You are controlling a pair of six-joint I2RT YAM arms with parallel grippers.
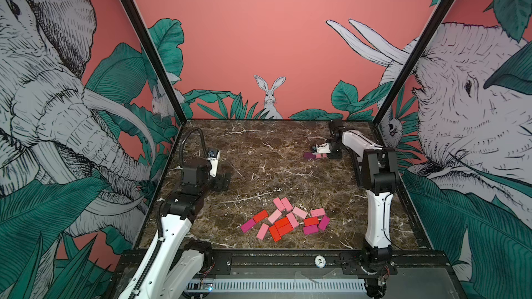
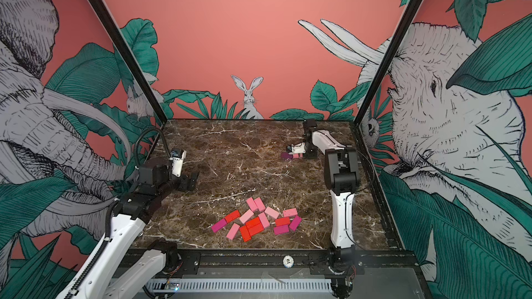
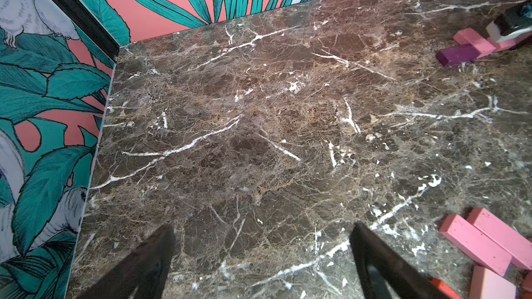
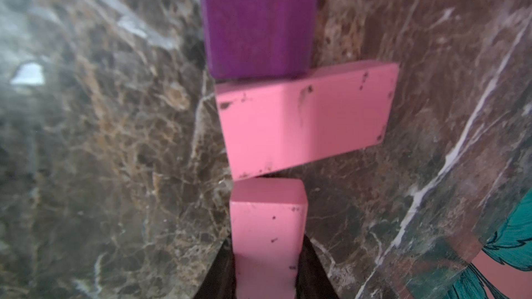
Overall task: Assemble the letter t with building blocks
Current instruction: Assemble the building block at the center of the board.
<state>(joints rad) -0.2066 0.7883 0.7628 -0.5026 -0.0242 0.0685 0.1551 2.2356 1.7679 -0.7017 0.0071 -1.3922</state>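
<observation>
A loose pile of building blocks [image 1: 288, 221] [image 2: 256, 221] in red, light pink and magenta lies near the table's front middle. At the far right, a dark purple block [image 4: 259, 21] [image 1: 308, 155] butts against a crosswise light pink block [image 4: 305, 116]. My right gripper [image 4: 266, 268] [image 1: 326, 155] is shut on another light pink block [image 4: 267, 225], low over the table. That block's far end sits at the crosswise block's long side. My left gripper [image 3: 262, 254] [image 1: 223, 182] stands open over bare marble at the left, holding nothing, with pile blocks [image 3: 483, 240] off to its side.
Printed walls close the table [image 1: 259, 151] on the left, back and right. A black rail [image 1: 273, 257] with a white round token [image 1: 319, 260] runs along the front edge. My right arm's upright link [image 1: 377, 220] stands just right of the pile.
</observation>
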